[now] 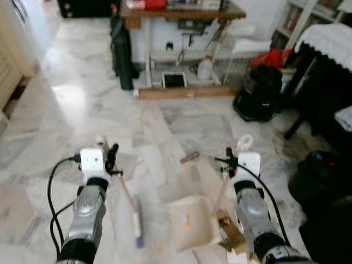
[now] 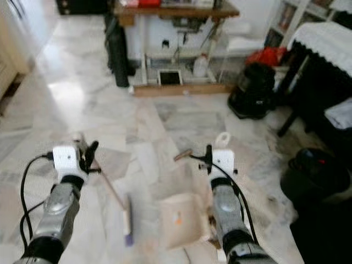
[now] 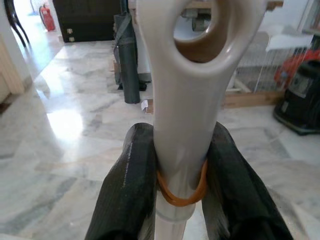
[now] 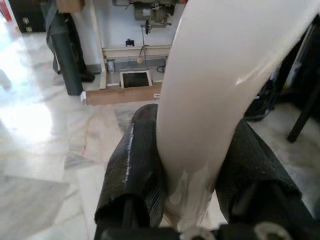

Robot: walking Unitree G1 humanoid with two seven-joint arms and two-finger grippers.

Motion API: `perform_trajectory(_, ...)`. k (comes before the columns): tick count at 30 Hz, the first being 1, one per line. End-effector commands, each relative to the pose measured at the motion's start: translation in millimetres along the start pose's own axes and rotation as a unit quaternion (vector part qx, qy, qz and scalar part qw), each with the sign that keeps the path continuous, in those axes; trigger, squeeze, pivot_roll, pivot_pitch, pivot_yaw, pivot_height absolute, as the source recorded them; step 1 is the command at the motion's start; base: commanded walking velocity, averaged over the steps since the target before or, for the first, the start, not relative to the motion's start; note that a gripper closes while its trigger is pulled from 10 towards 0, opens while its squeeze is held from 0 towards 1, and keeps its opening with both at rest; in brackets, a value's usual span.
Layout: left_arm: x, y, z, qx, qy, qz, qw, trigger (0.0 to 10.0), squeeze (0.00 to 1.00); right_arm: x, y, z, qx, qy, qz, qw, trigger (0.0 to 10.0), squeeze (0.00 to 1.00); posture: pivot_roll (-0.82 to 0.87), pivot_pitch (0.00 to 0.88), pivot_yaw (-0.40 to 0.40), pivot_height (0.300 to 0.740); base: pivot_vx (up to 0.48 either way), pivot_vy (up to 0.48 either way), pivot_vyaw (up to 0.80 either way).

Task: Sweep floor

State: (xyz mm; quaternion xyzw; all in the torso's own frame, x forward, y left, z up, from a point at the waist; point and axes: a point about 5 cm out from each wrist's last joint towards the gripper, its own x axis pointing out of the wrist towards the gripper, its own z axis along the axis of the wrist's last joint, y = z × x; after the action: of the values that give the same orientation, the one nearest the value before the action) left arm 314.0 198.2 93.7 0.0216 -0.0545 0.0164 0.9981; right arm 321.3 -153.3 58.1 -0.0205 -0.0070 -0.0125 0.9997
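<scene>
The left hand point(image 3: 177, 185) pinches the pale broom handle point(image 3: 187, 100); its long axis slants from that hand down and right to the brush head point(image 1: 137, 223) on the near floor. The right hand point(image 4: 197, 185) is clamped on the cream dustpan handle point(image 4: 220, 85), the dustpan point(image 1: 190, 220) lying flat just right of the brush. The white marble floor point(image 1: 82, 104) is glossy. A small brown scrap point(image 1: 190, 158) lies beyond the pan. Farther off stand a cluttered wooden surface point(image 1: 181, 12) and, right, a black vacuum cleaner point(image 1: 258, 93)
</scene>
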Motion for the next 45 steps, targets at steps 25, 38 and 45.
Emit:
perform_trajectory(25, 2.5, -3.9, 7.7, 0.006, -0.023, -0.007, 1.0, 10.0, 0.0, -1.4, -6.7, -2.1, -0.011, 0.004, -0.009, 1.0, 10.0, 0.0, 0.1, 0.024, -0.026, 0.74, 0.216, 0.0, 0.0)
perform_trajectory(38, 1.9, -1.4, 7.0, 0.035, -0.022, -0.018, 0.999, 10.0, 0.0, -6.0, -7.9, -10.8, -0.023, 0.027, -0.009, 0.999, 10.0, 0.0, 0.1, 0.027, -0.026, 0.74, 0.0, 0.0, 0.0)
perform_trajectory(45, 0.3, 1.2, 4.1, 0.061, -0.015, -0.028, 0.998, 10.0, 0.0, -11.1, -7.8, -20.0, -0.031, 0.052, -0.008, 0.998, 10.0, 0.0, 0.11, 0.03, -0.026, 0.74, 0.0, 0.0, 0.0)
